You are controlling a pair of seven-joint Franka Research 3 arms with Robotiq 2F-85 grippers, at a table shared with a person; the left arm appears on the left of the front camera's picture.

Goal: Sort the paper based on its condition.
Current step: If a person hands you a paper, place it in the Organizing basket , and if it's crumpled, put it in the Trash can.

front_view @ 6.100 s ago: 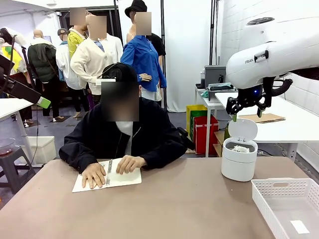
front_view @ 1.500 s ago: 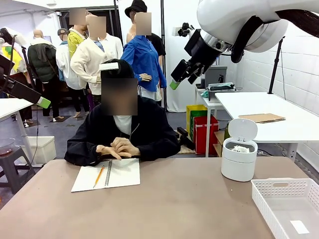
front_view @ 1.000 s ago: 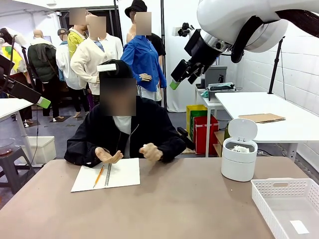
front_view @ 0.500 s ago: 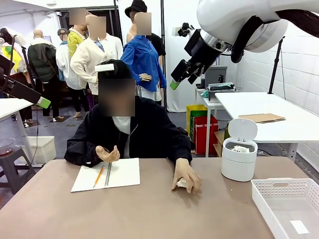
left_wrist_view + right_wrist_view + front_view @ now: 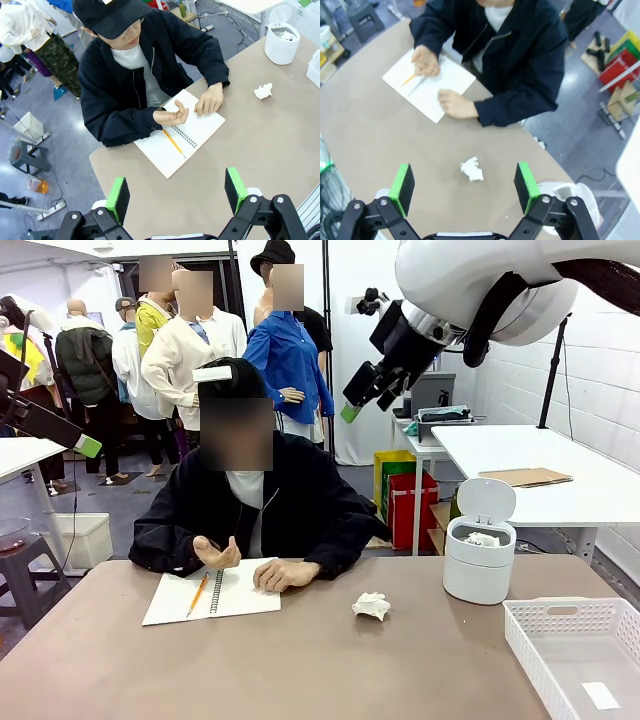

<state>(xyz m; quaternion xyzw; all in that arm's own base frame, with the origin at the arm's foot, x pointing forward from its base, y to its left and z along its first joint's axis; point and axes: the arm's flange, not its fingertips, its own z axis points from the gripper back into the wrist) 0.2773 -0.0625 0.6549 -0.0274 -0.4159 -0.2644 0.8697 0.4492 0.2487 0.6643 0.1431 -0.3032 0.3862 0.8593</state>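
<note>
Paper wad [image 5: 471, 169] below open jaws

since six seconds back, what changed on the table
The person set a crumpled paper wad on the table mid-way and drew the hand back onto the notebook. The right end effector rose away from the bin. Bin and tray stayed put.

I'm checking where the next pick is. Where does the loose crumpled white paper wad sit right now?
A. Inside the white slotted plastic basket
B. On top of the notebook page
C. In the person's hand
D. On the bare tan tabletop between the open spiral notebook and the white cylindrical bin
D: the crumpled white paper wad lies alone on the tan tabletop, right of the spiral notebook and left of the white cylindrical bin, with nothing touching it.
</note>
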